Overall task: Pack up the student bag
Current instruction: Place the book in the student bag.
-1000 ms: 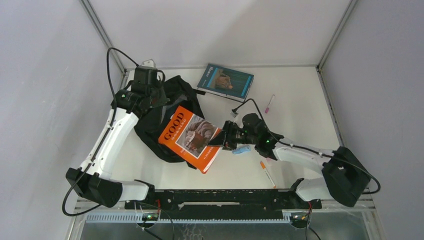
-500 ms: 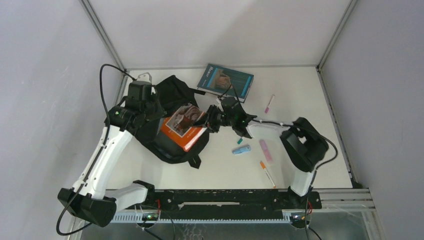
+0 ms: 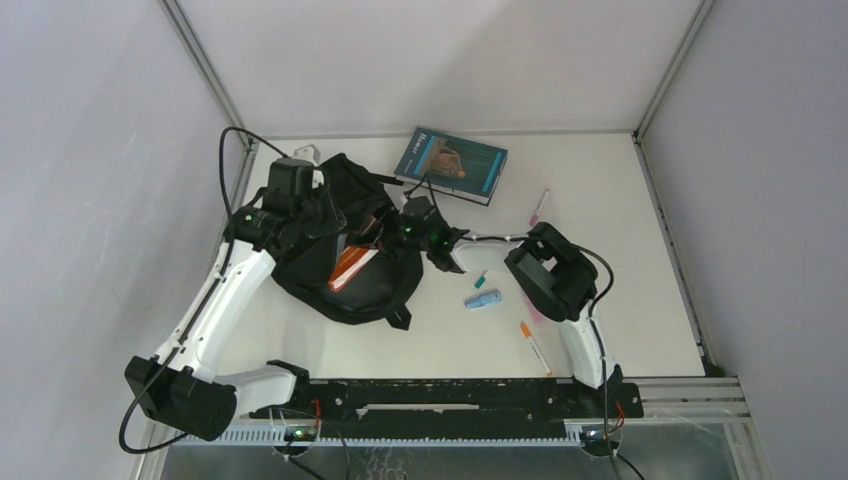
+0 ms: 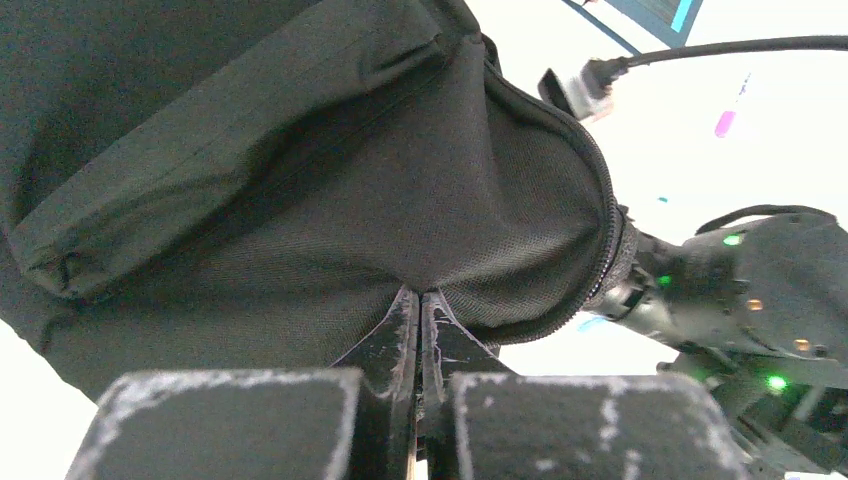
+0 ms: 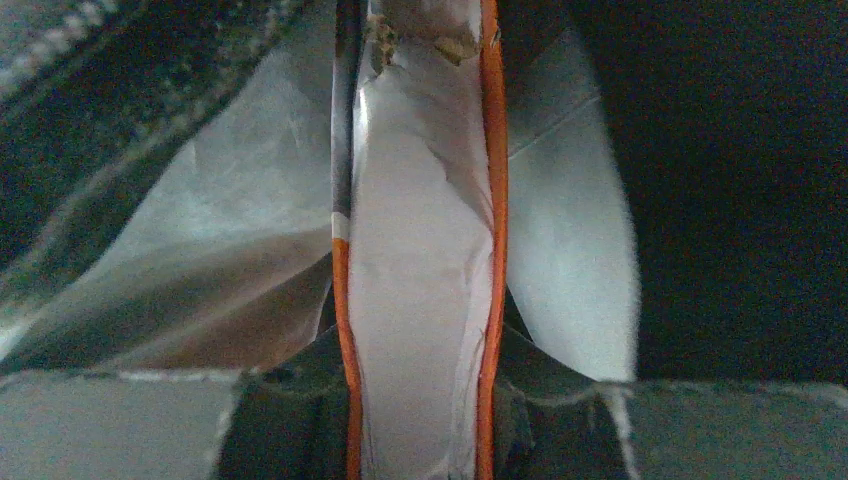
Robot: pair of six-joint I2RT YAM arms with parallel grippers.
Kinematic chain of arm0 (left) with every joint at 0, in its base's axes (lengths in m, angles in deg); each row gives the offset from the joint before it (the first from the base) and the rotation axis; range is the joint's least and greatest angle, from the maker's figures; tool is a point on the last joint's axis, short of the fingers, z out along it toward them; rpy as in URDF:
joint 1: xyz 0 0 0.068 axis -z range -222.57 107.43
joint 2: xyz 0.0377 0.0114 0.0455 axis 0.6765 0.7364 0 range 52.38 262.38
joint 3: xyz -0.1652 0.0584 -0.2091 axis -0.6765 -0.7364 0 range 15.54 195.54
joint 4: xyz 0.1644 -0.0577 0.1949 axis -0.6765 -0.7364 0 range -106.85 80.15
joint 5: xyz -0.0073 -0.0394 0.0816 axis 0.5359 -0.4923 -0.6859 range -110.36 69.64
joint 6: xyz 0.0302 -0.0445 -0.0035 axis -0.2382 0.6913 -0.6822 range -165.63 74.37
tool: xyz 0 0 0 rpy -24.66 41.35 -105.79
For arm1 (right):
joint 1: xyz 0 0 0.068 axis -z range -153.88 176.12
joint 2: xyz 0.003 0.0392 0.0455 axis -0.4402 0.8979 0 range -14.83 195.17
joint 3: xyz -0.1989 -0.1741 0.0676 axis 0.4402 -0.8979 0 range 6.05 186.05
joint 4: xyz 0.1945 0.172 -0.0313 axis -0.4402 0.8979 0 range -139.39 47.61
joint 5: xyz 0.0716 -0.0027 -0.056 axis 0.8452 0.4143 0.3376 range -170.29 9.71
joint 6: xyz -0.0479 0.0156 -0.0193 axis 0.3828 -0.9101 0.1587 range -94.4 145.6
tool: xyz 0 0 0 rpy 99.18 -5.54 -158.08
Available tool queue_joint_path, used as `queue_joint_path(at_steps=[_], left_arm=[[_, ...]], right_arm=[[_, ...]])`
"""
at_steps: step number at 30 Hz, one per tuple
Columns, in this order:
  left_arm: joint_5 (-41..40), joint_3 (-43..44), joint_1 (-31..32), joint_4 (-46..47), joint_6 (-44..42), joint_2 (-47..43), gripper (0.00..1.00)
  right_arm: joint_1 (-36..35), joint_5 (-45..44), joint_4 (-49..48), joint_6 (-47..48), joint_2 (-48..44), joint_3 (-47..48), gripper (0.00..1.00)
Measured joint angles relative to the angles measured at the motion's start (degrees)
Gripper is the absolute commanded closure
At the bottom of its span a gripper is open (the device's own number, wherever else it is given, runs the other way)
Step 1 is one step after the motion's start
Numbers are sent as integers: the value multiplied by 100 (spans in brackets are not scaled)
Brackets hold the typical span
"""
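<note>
The black student bag (image 3: pixel 385 290) lies at the left of the table with its mouth facing right. My left gripper (image 3: pixel 312 212) is shut on a pinch of the bag's fabric (image 4: pixel 300 200), the fingertips (image 4: pixel 404 312) pressed together and lifting the upper flap. My right gripper (image 3: pixel 392 232) is shut on an orange book (image 3: pixel 350 267) that sits mostly inside the bag's mouth. In the right wrist view the book's white pages (image 5: pixel 420 250) run between my right gripper's (image 5: pixel 420 365) jaws, with the dark bag interior (image 5: pixel 740 180) around them.
A blue book (image 3: pixel 450 163) lies at the back of the table. A pink pen (image 3: pixel 540 208), a small teal piece (image 3: pixel 480 281), a blue item (image 3: pixel 482 299) and an orange pen (image 3: pixel 533 345) are scattered right of the bag. Walls enclose the table.
My right arm swung left and back, carrying the orange book from above the bag's front into its mouth. The left gripper kept hold of the bag's fabric.
</note>
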Motion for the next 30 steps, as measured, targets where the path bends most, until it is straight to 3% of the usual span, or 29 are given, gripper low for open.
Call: queue_joint_path(at_steps=[6, 9, 15, 20, 25, 30], left_arm=[[173, 66, -2, -15, 4, 33, 100], [254, 66, -7, -15, 11, 33, 100], [240, 66, -20, -11, 61, 33, 100], [229, 66, -118, 42, 131, 33, 100], [149, 52, -144, 103, 195, 35, 100], [94, 48, -166, 199, 205, 70, 100]], right_arm=[[-164, -295, -83, -24, 619, 739, 100], [-225, -505, 33, 31, 931, 1189, 91], [-330, -791, 319, 184, 1200, 1720, 36], [-402, -831, 297, 372, 1036, 1344, 6], [-483, -879, 487, 551, 422, 435, 0], [-575, -883, 785, 776, 74, 367, 0]])
